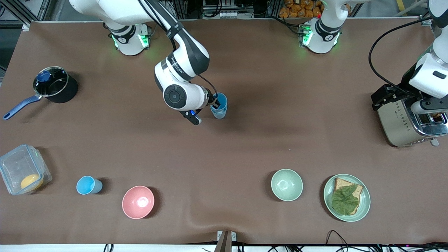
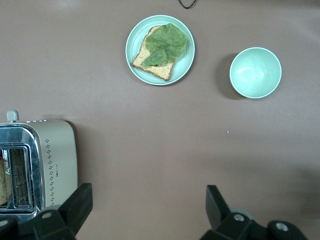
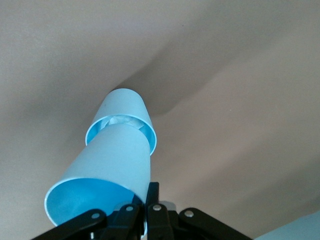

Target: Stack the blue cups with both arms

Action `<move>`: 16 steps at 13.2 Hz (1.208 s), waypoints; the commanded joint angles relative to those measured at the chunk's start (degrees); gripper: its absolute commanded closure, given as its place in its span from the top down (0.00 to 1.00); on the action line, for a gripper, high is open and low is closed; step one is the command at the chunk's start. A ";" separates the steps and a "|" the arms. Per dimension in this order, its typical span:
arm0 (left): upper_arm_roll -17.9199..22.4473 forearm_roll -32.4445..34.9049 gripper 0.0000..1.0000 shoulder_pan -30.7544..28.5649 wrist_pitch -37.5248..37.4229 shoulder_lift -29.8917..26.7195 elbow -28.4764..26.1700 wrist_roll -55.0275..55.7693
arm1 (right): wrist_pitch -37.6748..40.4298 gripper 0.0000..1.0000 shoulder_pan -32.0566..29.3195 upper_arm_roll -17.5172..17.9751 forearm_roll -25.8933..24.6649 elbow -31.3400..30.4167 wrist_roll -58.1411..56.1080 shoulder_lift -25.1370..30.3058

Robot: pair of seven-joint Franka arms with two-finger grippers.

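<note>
The right gripper (image 1: 216, 102), just above the middle of the front view, has its jaws pinched on the rim of a blue cup (image 3: 102, 180) whose base sits tilted inside a second blue cup (image 3: 125, 112) standing on the brown tabletop (image 1: 245, 140); in the front view the two read as one nested pair (image 1: 219, 105). A third blue cup (image 1: 88, 185) stands alone at the lower left of the front view, so three cups show in all. The left gripper (image 2: 145, 210) hangs at the right edge of the front view over the one toaster (image 1: 407, 120), jaws spread wide with nothing between them. Two bowls stand low in the frame, a pink bowl (image 1: 138, 202) and a pale green bowl (image 1: 286, 184), beside one plate (image 1: 364, 206) with bread and a leaf. One saucepan (image 1: 54, 85) and one clear container (image 1: 21, 168) sit at the left.
</note>
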State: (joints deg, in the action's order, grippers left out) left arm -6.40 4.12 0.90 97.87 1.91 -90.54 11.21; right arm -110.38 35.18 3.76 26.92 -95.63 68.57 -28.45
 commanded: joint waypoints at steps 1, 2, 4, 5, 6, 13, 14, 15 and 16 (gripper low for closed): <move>-0.19 -0.96 1.00 -0.72 -1.27 -0.77 0.45 -1.10 | -0.28 0.97 0.94 -0.95 0.77 -1.48 0.69 1.56; -0.19 -0.96 1.00 -0.64 -1.27 -0.77 0.37 -1.10 | 1.03 1.00 0.77 -1.03 0.42 -1.48 0.17 2.17; -0.45 -1.04 1.00 -0.63 -1.27 -0.68 0.37 -1.10 | 5.60 1.00 -1.24 -2.52 -1.76 0.35 -1.50 3.83; -0.54 -1.04 1.00 -0.63 -1.27 -0.60 0.45 -1.10 | 7.35 1.00 -3.00 -2.96 -4.30 0.71 -4.55 4.63; -0.54 -1.48 1.00 -0.63 -1.27 -0.60 0.45 -1.10 | 9.72 1.00 -5.71 -3.32 -7.55 0.89 -9.89 5.51; -0.63 -2.27 1.00 -0.63 -1.27 -0.77 0.45 -1.11 | 16.77 1.00 -30.15 -3.23 -23.75 0.71 -55.61 11.91; -0.72 -2.19 1.00 -0.63 -1.36 -0.77 0.63 -0.41 | 17.56 1.00 -31.91 -3.32 -23.75 0.63 -57.91 14.19; -0.63 -2.27 1.00 -0.63 -1.54 -0.77 0.63 -0.14 | 18.35 1.00 -32.80 -3.32 -24.10 0.54 -58.20 16.48; -0.37 -2.27 1.00 -0.63 -2.15 -1.29 0.80 -0.14 | 18.53 1.00 -33.42 -3.41 -24.71 0.45 -59.16 18.68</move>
State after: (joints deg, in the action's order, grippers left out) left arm -6.66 2.97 0.85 97.55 1.81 -90.30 11.22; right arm -92.83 2.36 -1.07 4.22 -93.29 10.31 -15.97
